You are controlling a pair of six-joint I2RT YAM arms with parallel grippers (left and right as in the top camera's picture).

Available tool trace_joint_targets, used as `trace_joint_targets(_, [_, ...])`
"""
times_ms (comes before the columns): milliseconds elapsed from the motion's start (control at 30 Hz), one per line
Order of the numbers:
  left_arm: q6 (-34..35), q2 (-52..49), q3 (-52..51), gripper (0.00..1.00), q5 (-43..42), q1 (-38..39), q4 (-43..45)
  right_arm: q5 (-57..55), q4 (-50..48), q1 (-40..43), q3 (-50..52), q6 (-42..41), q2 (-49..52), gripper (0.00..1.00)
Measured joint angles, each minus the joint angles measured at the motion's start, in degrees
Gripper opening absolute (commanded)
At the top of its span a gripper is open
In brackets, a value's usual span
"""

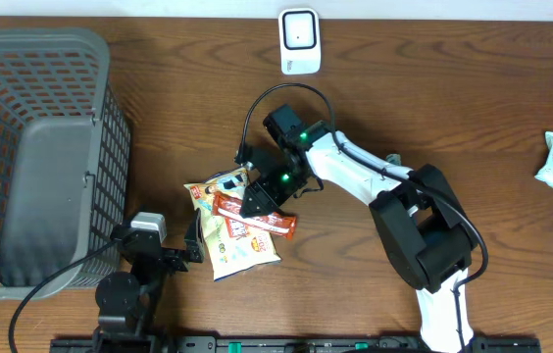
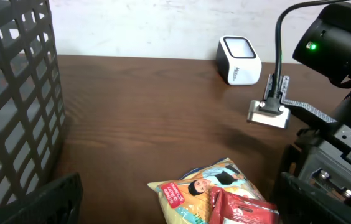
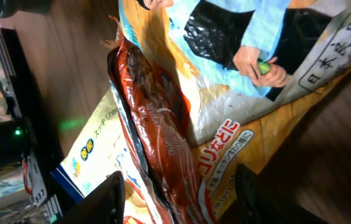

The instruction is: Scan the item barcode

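- The right gripper [image 3: 183, 198] hangs low over a pile of snacks near the middle of the table [image 1: 453, 98]. Its 2 fingers are spread and straddle a red-brown snack bar [image 1: 278, 225], with a gap on each side. It grips nothing.
- The bar lies across 1 other packet, a pale bag [image 1: 239, 251] with orange print. The white scanner [image 1: 299, 41] stands well apart, at the far edge.
- Risk 1: the fingers could pinch the pale bag's film along with the bar, because the bar rests directly on it. Then 2 items might lift together.
- Risk 2: the wrapper looks glossy and crinkled, so it may slip or twist in the grip. I cannot see a barcode from here, so it may end up facing away from the scanner.
- Risk 3: the left gripper [image 1: 196, 247] waits fully spread and empty, just beside the pile's left edge. A dragged packet could snag against it.
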State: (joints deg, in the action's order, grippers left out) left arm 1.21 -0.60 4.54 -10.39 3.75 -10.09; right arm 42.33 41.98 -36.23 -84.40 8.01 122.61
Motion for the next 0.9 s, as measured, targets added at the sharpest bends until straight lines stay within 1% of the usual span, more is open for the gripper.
trace_joint_targets(167, [-0.02, 0.00, 0.00, 0.98, 0.00, 0.00, 0.00, -0.22, 0.37, 0.00, 0.00, 1.38, 0.00, 0.47])
trace_joint_targets(233, [0.00, 0.00, 0.00, 0.98, 0.00, 0.00, 0.00, -0.33, 0.57, 0.00, -0.07, 1.75, 0.00, 0.47])
trace_joint_targets(467, [0.00, 0.00, -0.02, 0.98, 0.00, 0.00, 0.00, -1.05, 1.60, -0.02, -1.29, 3.54, -1.01, 0.52])
trace_joint_targets(667, [-0.02, 0.00, 0.00, 0.98, 0.00, 0.00, 0.00, -3.72, 3.26, -1.01, -2.03, 4.66, -2.34, 0.54])
trace_joint_targets(833, [-0.02, 0.00, -0.02, 0.98, 0.00, 0.00, 0.00, -9.18, 3.63, -4.39, -2.03, 5.70, -2.34, 0.54])
trace_joint_targets(900, [0.00, 0.00, -0.02, 0.98, 0.00, 0.00, 0.00, -11.32, 3.72, -5.68, -2.03, 5.92, -2.34, 0.52])
